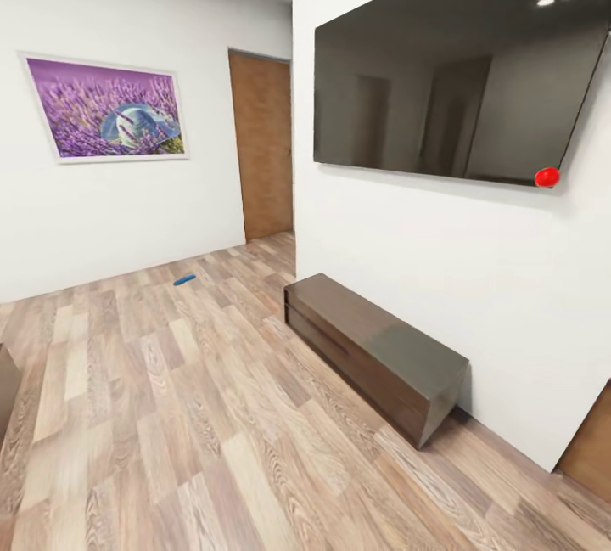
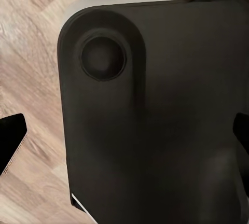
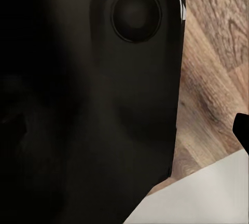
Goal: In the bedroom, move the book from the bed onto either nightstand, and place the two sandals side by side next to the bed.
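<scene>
Head view of the bedroom: a wood plank floor with mixed light and brown tones runs between white walls. One blue sandal lies flat on the floor, far from the camera, near the base of the left wall and well apart from the other furniture. Above it on that wall hangs a lavender picture in a white frame. A brown door stands closed in the far corner. On the right wall a large dark television screen is mounted, with a small red sphere at its lower right corner. Below the screen a low dark brown cabinet rests on the floor against the wall. A sliver of another dark brown piece enters at the left edge; what it is cannot be told.

Left wrist view: a dark rounded robot body part with a circular recess lies close before the camera, with plank floor beyond it. Dark shapes at the two side edges may be the left gripper's fingers; whether they are spread or pressed together cannot be told.

Right wrist view: a similar dark housing lies over plank floor, beside a pale grey surface. The right gripper's state likewise cannot be told.
</scene>
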Controlling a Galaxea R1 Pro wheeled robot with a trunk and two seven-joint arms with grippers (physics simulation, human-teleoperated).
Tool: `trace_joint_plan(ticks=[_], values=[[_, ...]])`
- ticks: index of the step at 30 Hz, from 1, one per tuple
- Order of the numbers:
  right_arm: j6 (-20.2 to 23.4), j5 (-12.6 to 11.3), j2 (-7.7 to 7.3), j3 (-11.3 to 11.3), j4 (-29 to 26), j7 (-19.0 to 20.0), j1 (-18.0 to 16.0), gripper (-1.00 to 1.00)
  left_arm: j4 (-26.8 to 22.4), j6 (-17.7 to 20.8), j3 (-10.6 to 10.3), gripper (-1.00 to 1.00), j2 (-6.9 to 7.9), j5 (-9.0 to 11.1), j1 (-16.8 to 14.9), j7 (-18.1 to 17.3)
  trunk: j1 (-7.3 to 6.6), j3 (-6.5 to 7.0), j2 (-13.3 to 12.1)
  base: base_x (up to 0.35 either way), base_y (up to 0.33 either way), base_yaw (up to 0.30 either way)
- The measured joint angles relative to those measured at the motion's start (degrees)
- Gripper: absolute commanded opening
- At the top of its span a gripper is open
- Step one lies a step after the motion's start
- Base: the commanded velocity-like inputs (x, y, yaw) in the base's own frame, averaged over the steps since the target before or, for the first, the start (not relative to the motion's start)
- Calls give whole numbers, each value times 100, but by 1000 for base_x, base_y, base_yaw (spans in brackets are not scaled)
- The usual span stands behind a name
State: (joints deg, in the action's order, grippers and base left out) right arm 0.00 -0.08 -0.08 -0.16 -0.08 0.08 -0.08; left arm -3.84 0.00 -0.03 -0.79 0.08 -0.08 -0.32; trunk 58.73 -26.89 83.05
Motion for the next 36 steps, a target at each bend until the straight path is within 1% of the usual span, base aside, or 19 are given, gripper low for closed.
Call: trace_joint_plan(ticks=[36], values=[[0,0,-1,-6,0,0,0,100,0,0,2,100,0,0,0,0,0,0,0,0,0,-300]])
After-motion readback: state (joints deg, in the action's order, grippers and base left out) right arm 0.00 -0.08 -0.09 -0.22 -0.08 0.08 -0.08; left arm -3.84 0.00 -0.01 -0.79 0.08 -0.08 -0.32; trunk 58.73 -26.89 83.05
